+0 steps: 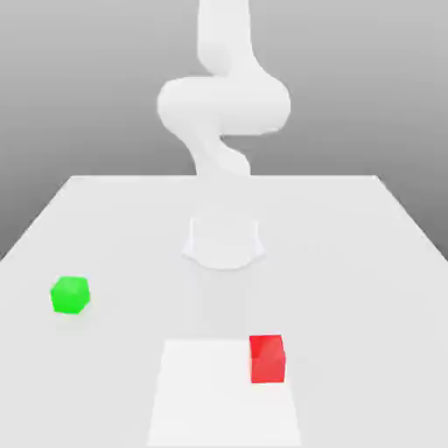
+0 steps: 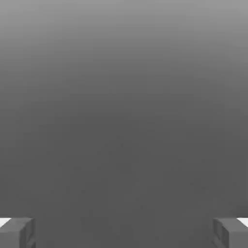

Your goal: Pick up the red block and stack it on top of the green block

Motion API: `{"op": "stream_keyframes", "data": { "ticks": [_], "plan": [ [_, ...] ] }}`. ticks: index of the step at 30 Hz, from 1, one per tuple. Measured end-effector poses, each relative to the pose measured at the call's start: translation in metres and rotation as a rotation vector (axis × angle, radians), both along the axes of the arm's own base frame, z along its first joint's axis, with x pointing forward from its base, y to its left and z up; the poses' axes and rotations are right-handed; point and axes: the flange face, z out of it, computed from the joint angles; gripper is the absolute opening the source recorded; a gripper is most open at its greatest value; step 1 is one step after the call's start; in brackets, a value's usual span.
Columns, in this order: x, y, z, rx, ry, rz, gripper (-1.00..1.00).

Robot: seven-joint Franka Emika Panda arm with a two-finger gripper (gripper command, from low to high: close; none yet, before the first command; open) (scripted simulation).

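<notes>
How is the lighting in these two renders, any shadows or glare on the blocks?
Exterior view: flat, even light; the red block and green block cast no distinct shadows on the white table, no glare. Hand view: a plain grey gradient behind the wide-apart fingertips of the pincer.

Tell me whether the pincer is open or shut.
Open. In the hand view the pincer has its two fingertips far apart at opposite edges, with nothing between them.
</notes>
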Motion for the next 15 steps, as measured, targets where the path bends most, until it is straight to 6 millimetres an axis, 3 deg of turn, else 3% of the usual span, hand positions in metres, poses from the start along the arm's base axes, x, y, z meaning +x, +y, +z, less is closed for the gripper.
{"op": "stream_keyframes", "data": {
  "ticks": [7, 15],
  "plan": [
    [0.049, 0.021, -0.100, 0.122, 0.139, -0.244, 0.00],
    [0.073, 0.030, -0.218, 0.254, 0.281, -0.534, 0.00]
  ]
}}
